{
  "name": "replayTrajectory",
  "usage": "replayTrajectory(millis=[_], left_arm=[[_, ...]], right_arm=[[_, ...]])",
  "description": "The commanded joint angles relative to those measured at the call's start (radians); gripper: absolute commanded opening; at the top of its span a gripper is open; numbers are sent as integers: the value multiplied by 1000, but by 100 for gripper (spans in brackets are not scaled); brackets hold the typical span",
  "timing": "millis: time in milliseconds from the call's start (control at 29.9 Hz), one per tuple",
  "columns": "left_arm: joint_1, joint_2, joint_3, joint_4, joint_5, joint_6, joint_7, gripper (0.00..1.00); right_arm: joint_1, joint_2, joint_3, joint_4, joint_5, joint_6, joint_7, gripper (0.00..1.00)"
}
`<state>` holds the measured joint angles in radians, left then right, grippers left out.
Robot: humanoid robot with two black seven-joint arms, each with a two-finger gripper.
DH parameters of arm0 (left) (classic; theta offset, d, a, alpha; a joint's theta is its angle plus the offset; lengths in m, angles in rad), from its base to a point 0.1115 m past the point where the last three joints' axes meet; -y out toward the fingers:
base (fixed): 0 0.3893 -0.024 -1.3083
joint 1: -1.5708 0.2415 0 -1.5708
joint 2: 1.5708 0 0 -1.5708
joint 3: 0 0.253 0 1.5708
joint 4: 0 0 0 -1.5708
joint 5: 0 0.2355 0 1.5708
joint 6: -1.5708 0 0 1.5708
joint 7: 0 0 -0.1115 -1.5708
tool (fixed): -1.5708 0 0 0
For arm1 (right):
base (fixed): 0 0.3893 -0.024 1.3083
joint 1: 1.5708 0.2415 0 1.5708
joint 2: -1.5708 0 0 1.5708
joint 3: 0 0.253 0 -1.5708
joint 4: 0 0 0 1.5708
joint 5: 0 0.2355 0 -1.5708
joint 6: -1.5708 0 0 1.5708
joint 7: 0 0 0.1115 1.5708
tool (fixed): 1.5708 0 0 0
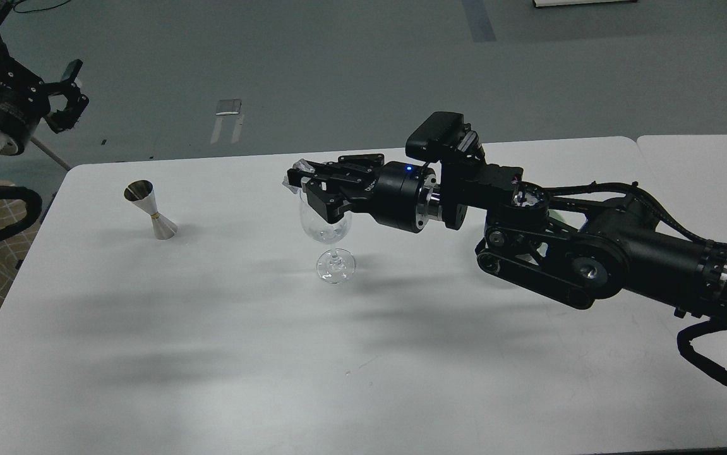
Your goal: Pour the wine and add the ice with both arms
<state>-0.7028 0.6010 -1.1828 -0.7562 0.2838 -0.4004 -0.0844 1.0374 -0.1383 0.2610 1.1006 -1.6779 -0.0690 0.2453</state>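
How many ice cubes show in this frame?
1: a clear ice cube in the right gripper's jaws, over the wine glass. Any inside the glass cannot be told.

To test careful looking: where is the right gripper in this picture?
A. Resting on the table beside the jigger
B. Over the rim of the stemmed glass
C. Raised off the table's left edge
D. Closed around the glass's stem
B: the right gripper is at the rim of the glass, apparently holding something small and clear; the jigger stands apart to the left.
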Motion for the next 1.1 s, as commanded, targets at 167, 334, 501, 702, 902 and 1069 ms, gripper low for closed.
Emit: replayTrajectory(millis=[167, 334, 501, 702, 902, 1069], left_arm=[[2, 0, 0, 0, 0, -1, 0, 98], [2, 0, -1, 0, 0, -1, 0, 98], [2, 0, -1, 0, 0, -1, 0, 98], [2, 2, -1, 0, 0, -3, 0, 98], [2, 6, -1, 0, 0, -3, 2, 98], [2, 5, -1, 0, 0, -3, 2, 98]], right_arm=[[0, 8, 0, -56, -19, 0, 0, 18], [0, 9, 0, -56, -19, 1, 0, 21], [-2, 19, 0, -58, -19, 0, 0, 28], [0, 22, 0, -61, -19, 0, -1, 37], [6, 20, 1, -58, -19, 0, -3, 44], [19, 11, 15, -45, -13, -12, -3, 58]])
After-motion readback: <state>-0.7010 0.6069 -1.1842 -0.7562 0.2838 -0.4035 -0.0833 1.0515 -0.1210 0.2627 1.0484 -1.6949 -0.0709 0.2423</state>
